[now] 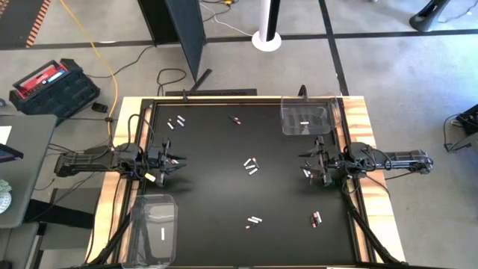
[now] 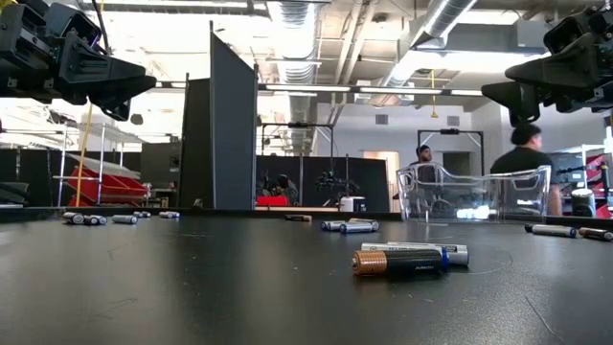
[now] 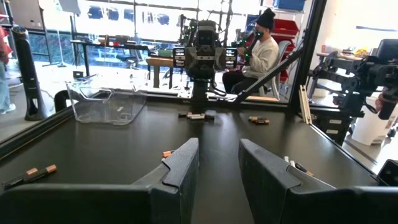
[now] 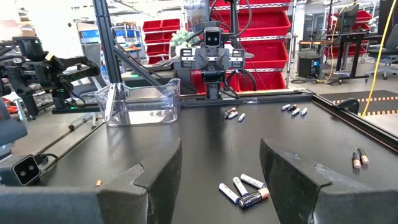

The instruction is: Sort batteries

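Seen from above, a black work mat (image 1: 224, 187) holds small batteries (image 1: 251, 165) scattered in clusters: one at centre, others toward 11 o'clock, 12 o'clock, 6 o'clock and 5 o'clock. A clear bin (image 1: 305, 116) at 1 o'clock and another clear bin (image 1: 154, 228) at 7 o'clock are both empty. The left gripper (image 1: 176, 161) hovers at 9 o'clock, fingers apart, holding nothing. The right gripper (image 1: 306, 162) hovers at 3 o'clock, fingers also spread and empty.
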Action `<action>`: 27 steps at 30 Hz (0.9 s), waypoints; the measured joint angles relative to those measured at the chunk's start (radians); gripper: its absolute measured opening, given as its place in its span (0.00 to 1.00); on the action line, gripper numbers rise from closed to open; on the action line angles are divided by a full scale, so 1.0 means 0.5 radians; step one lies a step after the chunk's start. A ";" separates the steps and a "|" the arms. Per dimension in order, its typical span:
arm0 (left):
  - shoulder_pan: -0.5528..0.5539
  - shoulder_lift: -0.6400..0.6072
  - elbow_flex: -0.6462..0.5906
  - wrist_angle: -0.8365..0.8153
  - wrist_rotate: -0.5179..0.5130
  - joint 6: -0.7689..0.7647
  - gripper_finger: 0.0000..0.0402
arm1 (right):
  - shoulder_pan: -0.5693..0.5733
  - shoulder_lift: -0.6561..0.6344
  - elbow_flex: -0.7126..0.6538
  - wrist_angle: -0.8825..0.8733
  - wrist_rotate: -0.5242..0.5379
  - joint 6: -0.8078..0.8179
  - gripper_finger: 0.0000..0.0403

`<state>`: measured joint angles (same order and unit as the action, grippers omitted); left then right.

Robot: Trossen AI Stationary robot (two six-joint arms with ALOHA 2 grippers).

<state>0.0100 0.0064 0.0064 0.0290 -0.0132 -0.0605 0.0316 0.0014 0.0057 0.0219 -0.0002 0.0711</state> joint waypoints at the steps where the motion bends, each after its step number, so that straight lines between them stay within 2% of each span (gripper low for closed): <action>1: -0.001 0.000 0.000 0.000 0.000 0.000 0.28 | 0.000 0.000 0.000 0.002 0.000 0.000 0.58; 7: 0.000 0.000 0.000 0.000 0.000 0.000 0.28 | 0.001 0.001 0.000 0.030 -0.001 0.022 0.58; 14: 0.000 0.000 0.000 0.000 0.000 0.001 0.28 | 0.001 0.001 0.000 0.040 -0.001 0.327 0.58; 27: -0.001 0.000 0.000 0.000 0.000 0.000 0.28 | -0.093 0.001 0.000 0.044 0.055 0.328 0.58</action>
<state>0.0097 0.0063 0.0065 0.0290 -0.0132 -0.0605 -0.0150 0.0017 0.0059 0.0439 0.0271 0.2350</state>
